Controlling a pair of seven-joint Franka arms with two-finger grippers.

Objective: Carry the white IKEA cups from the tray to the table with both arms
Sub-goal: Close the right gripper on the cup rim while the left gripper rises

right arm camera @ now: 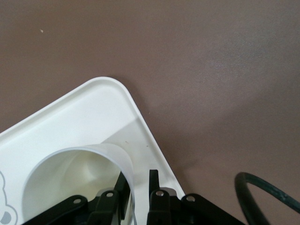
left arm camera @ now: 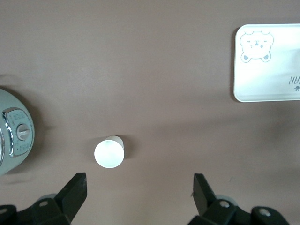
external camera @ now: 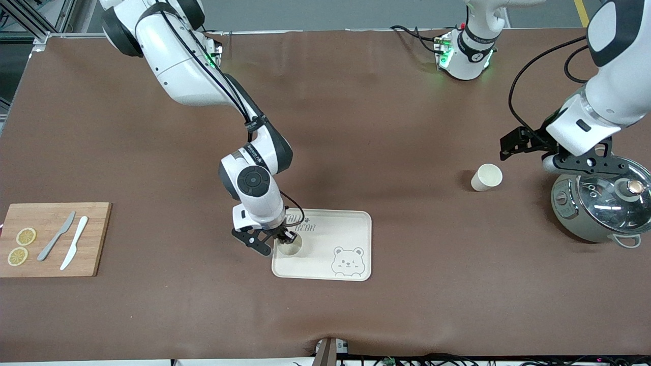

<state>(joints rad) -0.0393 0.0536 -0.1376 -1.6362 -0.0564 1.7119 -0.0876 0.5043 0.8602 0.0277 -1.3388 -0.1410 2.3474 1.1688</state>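
Two small off-white handleless tapered cups, plain, round rims; both look light and stiff, prob. smooth-glazed or hard plastic, so slippery walls and easy to tip; if ceramic, a drop could chip. Best hold, as I judge it: pinch the thin wall at the rim, one finger inside and one outside, or span the body low down where the taper narrows.

Landmark = cream rectangular tray (external camera: 351, 223) w/ rounded corners, raised rim, bear-face drawing and lettering, flat on the dark brown matte surface (external camera: 386, 127).

Cup no. 1 (external camera: 289, 245) stands upright in the tray, at the corner toward the right arm's end, near the lettering; right claw (external camera: 285, 238) is down on it; right wrist view shows one finger (right arm camera: 123, 187) inside the cup mouth, the other (right arm camera: 153, 183) outside, the cup wall (right arm camera: 127, 159) between them, jaws nearly together on it; claw is still closing on the rim, cup not yet lifted, base on the tray.

Cup no. 2 (external camera: 486, 177) is off the tray, well apart from it toward the left arm's end, on the bare surface, near a grey-green pot w/ glass lid (external camera: 600, 206); it stands upright; left wrist view shows its round mouth (left arm camera: 109, 153) face-on.

Left claw (left arm camera: 139, 190) hangs over the surface just by cup no. 2, jaws spread wide, released, grasping nothing; that arm is moving.
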